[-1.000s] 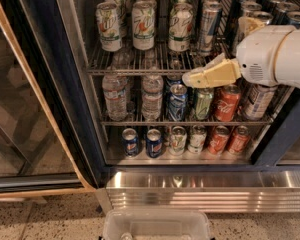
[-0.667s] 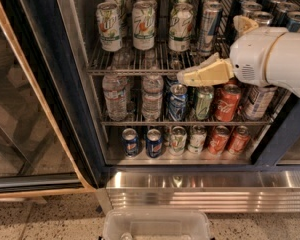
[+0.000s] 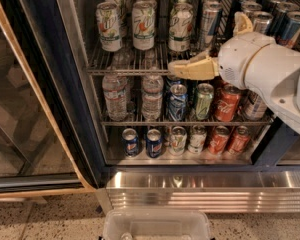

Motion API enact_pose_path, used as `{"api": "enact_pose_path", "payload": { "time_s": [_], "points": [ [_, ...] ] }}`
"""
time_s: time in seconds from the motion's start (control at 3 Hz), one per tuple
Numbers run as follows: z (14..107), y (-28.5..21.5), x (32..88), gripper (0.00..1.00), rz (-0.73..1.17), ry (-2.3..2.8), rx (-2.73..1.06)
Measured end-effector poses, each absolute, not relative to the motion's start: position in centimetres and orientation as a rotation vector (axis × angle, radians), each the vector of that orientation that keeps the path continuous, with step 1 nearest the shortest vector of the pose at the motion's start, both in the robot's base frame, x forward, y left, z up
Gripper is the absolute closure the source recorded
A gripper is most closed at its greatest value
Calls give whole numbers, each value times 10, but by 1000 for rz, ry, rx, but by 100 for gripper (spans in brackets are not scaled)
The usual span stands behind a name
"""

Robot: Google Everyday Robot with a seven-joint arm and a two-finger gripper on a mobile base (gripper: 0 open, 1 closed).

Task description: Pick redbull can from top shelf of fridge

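**Redbull can sits above and behind the gripper's tip**

The redbull can (image 3: 209,26) stands upright at the front edge of the top shelf (image 3: 127,64), right of the middle, and heads a row running toward the rear edge; its long axis is vertical. The white-and-green cans (image 3: 142,26) stand to its left and the dark slim cans (image 3: 270,19) toward the right rear corner. The gripper (image 3: 190,68) hangs just in front of the front rail, level with that rail and pointing into the fridge; it is open. From the gripper's tip the can lies up, slightly right and deeper into the fridge (image 3: 190,189). Judging from this, the gripper needs to rise to mid-can height and move inward, so that it closes across the can's narrow width; the neighbours on both sides leave little room for drift.
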State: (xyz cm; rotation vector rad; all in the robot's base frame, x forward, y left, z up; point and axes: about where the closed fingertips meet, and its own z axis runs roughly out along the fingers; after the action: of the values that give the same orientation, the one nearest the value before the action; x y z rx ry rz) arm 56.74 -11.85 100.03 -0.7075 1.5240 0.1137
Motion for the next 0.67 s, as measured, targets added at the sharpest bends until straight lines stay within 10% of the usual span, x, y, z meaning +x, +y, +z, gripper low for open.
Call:
{"api": "enact_pose_path", "payload": {
  "time_s": [0.67],
  "points": [
    [1009, -121, 586, 0, 81, 1450, -581]
  ]
}}
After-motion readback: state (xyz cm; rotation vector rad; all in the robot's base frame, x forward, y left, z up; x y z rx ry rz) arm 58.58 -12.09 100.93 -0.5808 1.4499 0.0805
